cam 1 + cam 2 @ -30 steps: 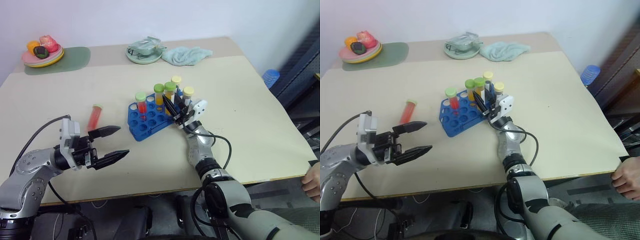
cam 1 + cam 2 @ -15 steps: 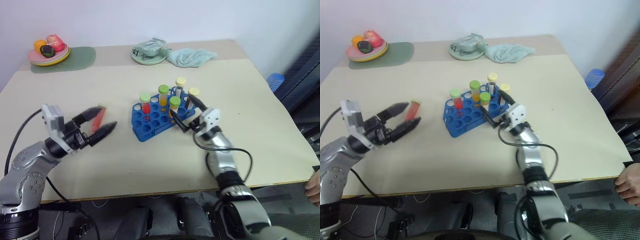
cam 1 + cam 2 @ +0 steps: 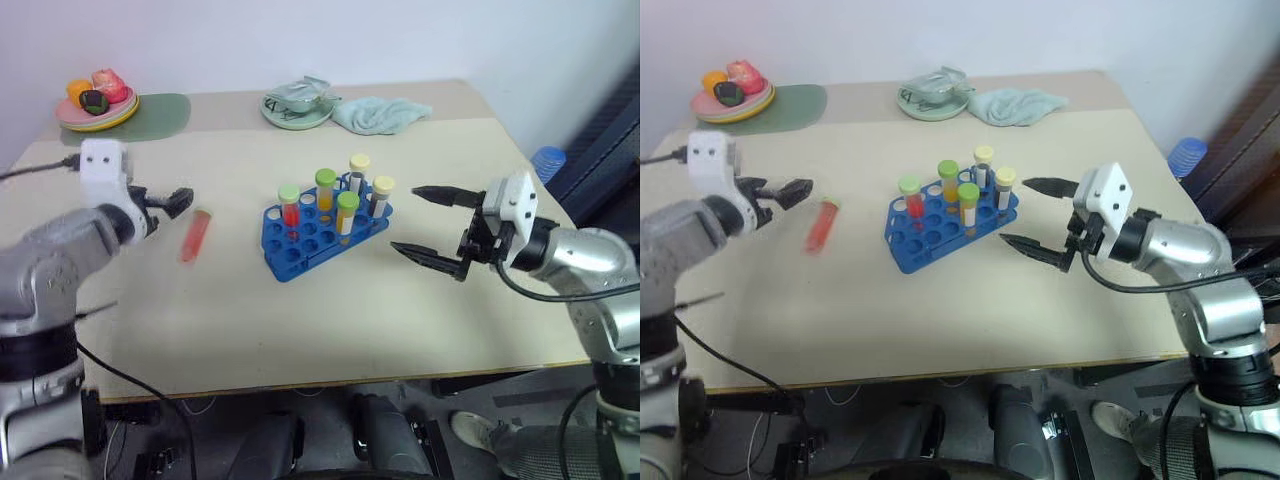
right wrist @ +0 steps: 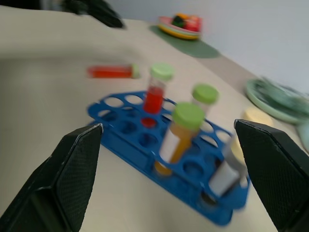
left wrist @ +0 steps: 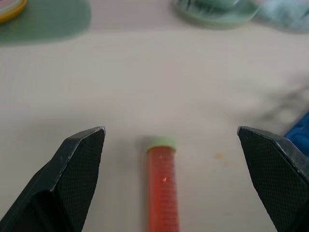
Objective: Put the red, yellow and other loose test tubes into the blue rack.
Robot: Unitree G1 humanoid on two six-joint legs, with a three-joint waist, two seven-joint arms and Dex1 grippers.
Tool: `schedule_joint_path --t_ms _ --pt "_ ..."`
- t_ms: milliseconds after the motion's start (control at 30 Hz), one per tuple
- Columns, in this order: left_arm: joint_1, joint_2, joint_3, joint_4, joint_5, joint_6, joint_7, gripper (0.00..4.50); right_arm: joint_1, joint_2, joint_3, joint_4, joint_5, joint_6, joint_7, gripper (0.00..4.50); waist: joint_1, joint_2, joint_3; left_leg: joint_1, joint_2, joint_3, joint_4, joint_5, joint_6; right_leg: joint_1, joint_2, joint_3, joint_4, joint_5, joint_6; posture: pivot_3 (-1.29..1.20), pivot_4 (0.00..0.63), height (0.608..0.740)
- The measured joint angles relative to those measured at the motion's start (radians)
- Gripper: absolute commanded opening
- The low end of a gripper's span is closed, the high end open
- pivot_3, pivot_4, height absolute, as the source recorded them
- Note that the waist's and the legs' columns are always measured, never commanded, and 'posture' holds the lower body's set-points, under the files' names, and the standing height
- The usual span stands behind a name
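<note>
The blue rack (image 3: 318,238) stands mid-table with several capped tubes upright in it, among them a red one (image 3: 289,206) and a yellow one (image 3: 325,191). One loose test tube (image 3: 194,233), red with a pale green cap, lies flat on the table to the rack's left. My left gripper (image 5: 170,130) hovers open just short of that tube's cap end (image 5: 162,143), its fingers spread wide to either side. My right gripper (image 3: 430,225) hangs open above the table to the right of the rack, pointing at it, with nothing between its fingers.
At the back left a plate of toy food (image 3: 96,105) sits on a green mat (image 3: 155,112). A pale green dish (image 3: 295,104) and a teal cloth (image 3: 381,111) lie at the back. The table's right edge (image 3: 560,240) is near my right arm.
My right gripper let go at the rack, opened and drew back to the right and up. My left gripper swung forward over the loose red tube.
</note>
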Motion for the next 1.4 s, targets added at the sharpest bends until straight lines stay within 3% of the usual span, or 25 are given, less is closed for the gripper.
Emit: schedule_joint_path --t_ms 133,300,533,800,900,1100,1267,1400 --pt "-0.257 -0.04 -0.067 0.273 0.083 0.184 0.046 4.5 -0.093 -0.004 0.052 0.0 0.006 0.058 0.041 4.46 -0.002 -0.001 0.0 -0.003 0.0 0.0 -0.001 0.001 -0.003 -0.003 -0.001 0.0 -0.001 0.0 0.0 0.0 0.15 0.74" --pt "-0.389 -0.05 -0.14 0.541 0.19 0.199 0.028 4.5 -0.17 0.007 0.096 0.019 -0.007 0.081 0.055 4.46 -0.001 -0.001 0.0 -0.018 -0.001 0.001 0.002 0.001 -0.005 -0.02 -0.001 0.001 0.003 0.0 0.0 0.0 0.15 0.74" --pt "-0.492 -0.092 -0.276 0.863 0.336 0.075 -0.061 4.5 -0.195 0.044 0.129 0.03 -0.022 0.103 0.054 4.46 0.004 -0.001 0.0 -0.018 -0.001 0.001 0.003 0.001 -0.006 -0.02 -0.001 0.001 0.003 0.001 -0.001 0.0 0.15 0.74" --pt "-0.565 -0.157 -0.296 1.114 0.447 -0.092 -0.119 4.5 -0.165 0.037 0.122 0.006 0.008 0.208 0.034 4.46 0.003 -0.001 0.0 -0.019 -0.001 0.001 0.003 0.001 -0.006 -0.02 -0.002 0.001 0.003 0.001 -0.001 0.0 0.15 0.74" --pt "-0.583 -0.171 -0.295 1.17 0.476 -0.131 -0.125 3.75 -0.143 0.029 0.112 0.006 0.006 0.211 0.038 4.5 0.002 -0.001 0.0 -0.019 -0.001 0.001 0.003 0.001 -0.006 -0.02 -0.002 0.001 0.003 0.001 -0.001 0.0 0.15 0.74" --pt "-0.591 -0.18 -0.291 1.194 0.513 -0.154 -0.142 0.87 -0.097 0.017 0.105 0.005 0.001 0.195 0.053 4.5 -0.001 -0.001 0.0 -0.018 -0.001 0.002 0.003 0.002 -0.006 -0.02 -0.002 0.001 0.005 0.001 -0.001 0.0 0.15 0.74" --pt "-0.59 -0.164 -0.272 1.162 0.516 -0.071 -0.163 0.82 -0.07 0.011 0.105 0.005 -0.013 0.174 0.063 4.5 -0.002 -0.001 0.0 -0.018 -0.001 0.002 0.004 0.001 -0.006 -0.02 -0.001 0.001 0.005 0.001 -0.001 0.0 0.15 0.74" --pt "-0.544 -0.116 -0.264 1.01 0.497 0.085 -0.202 0.82 -0.07 0.014 0.107 0.003 -0.015 0.172 0.062 4.5 -0.005 -0.001 0.0 -0.019 0.0 0.002 0.004 0.002 -0.006 -0.021 -0.001 0.002 0.005 0.001 -0.001 0.0 0.15 0.74"
